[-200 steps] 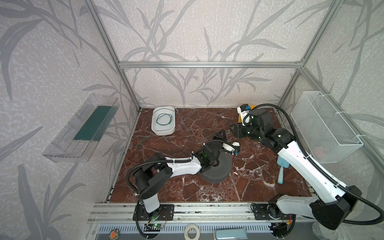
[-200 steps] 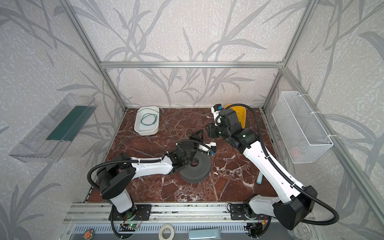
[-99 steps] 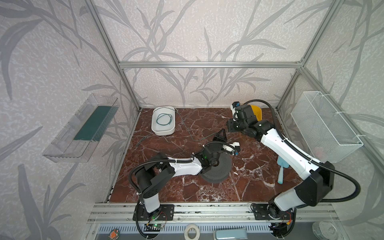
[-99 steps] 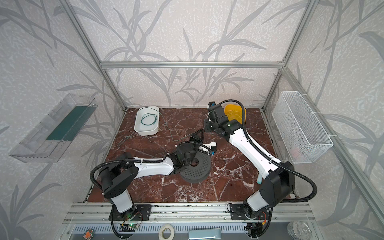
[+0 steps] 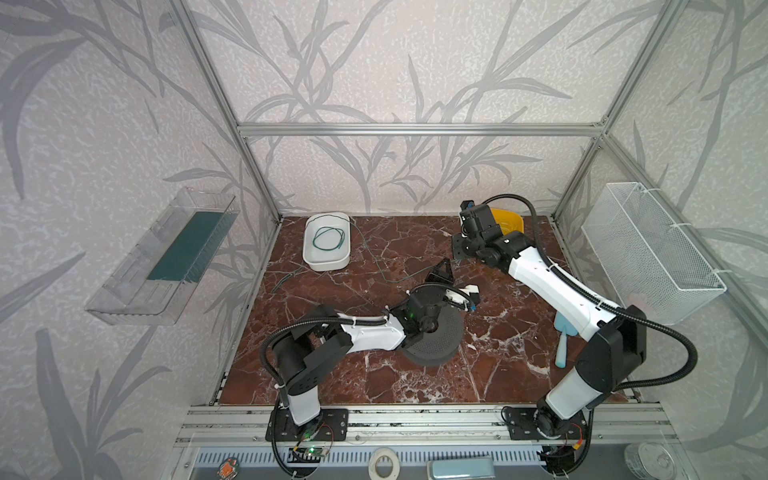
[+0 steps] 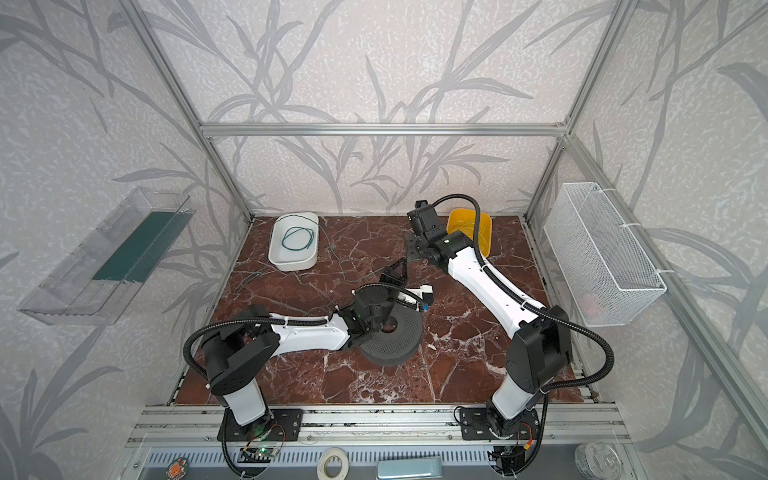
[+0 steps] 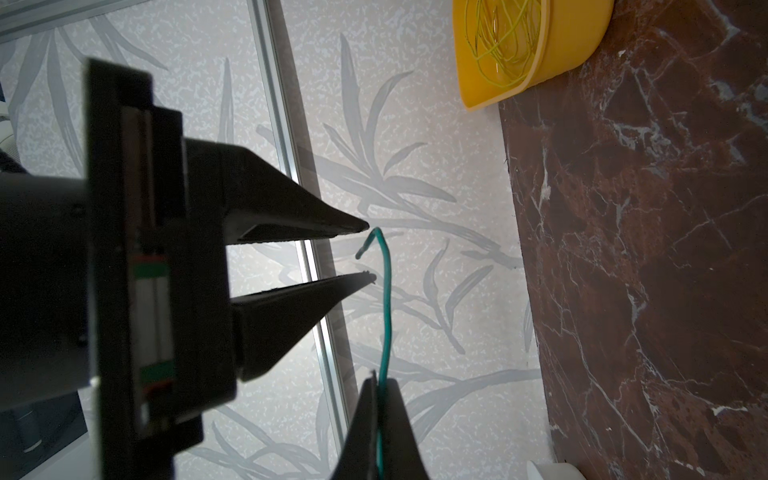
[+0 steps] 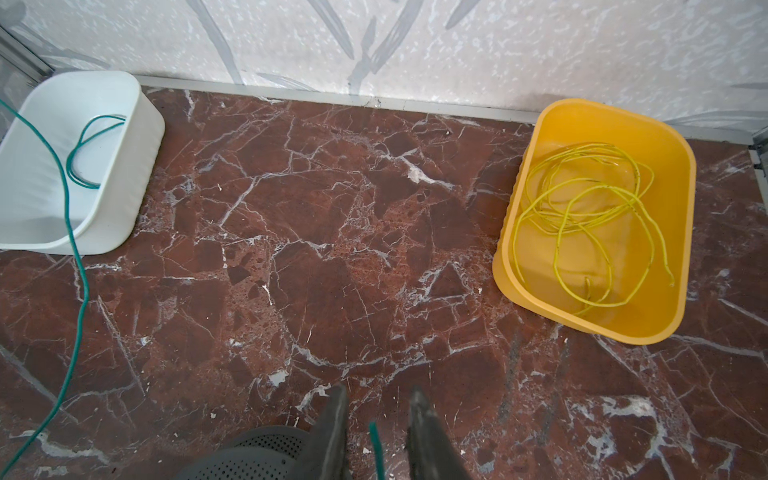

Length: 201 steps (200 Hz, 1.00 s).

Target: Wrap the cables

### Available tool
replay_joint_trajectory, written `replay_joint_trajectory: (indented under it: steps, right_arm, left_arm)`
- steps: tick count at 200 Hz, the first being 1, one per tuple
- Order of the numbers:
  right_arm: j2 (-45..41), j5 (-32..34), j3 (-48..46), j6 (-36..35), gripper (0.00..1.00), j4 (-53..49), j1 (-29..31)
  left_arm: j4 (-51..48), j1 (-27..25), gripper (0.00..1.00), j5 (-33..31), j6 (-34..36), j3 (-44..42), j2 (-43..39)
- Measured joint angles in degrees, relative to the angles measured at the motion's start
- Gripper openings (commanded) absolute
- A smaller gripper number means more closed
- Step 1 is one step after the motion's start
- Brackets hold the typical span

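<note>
A thin green cable (image 5: pixel 376 262) trails from the white bin (image 5: pixel 326 262) across the marble to my left gripper (image 5: pixel 443 271), which is shut on it near its free end (image 7: pixel 388 316). The left wrist view shows the strand pinched between the left gripper's (image 7: pixel 379 384) jaws, its hooked tip standing above them. My right gripper (image 7: pixel 369 253) is open, its fingertips on either side of that tip without touching it. In the right wrist view the cable end (image 8: pixel 376 440) stands between the right gripper's (image 8: pixel 376 399) fingers. A second green loop (image 5: pixel 329 239) lies in the white bin.
A yellow bin (image 5: pixel 513 219) holding yellow wires (image 8: pixel 582 220) stands at the back right. A black perforated spool (image 5: pixel 440 343) lies under the left wrist. A blue tool (image 5: pixel 562 340) lies right of centre. A wire basket (image 5: pixel 648 249) and a clear tray (image 5: pixel 166 257) hang on the side walls.
My right arm has swung in towards the left gripper, bringing its fingers around the cable's tip, and its jaws have narrowed. The left arm has held still with the cable.
</note>
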Motion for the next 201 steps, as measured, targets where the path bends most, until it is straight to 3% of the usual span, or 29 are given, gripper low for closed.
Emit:
replay_joint_trajectory:
  steps: [17, 53, 102, 153, 201]
  right_arm:
    - [0.9, 0.04, 0.55, -0.13, 0.21, -0.57, 0.0]
    - [2.14, 0.48, 1.9, -0.24, 0.0, -0.76, -0.26]
    - [1.27, -0.61, 0.57, 1.99, 0.0, 0.52, -1.36]
    - [-13.51, -8.98, -17.9, 12.35, 0.0, 15.78, -6.97]
    - [-23.12, -18.03, -34.21, 29.68, 0.0, 34.82, -13.05]
  left_arm:
    - [0.02, 0.0, 0.0, -0.17, 0.02, 0.0, 0.0]
    - [0.04, 0.0, 0.0, -0.68, 0.22, -0.11, 0.0]
    - [0.2, 0.04, 0.0, -1.14, 0.44, -0.22, 0.0]
    - [5.92, -0.81, 0.0, -2.82, 0.31, -0.22, 2.43]
    - [10.38, -1.53, 0.0, -5.33, -2.56, 2.16, 4.72]
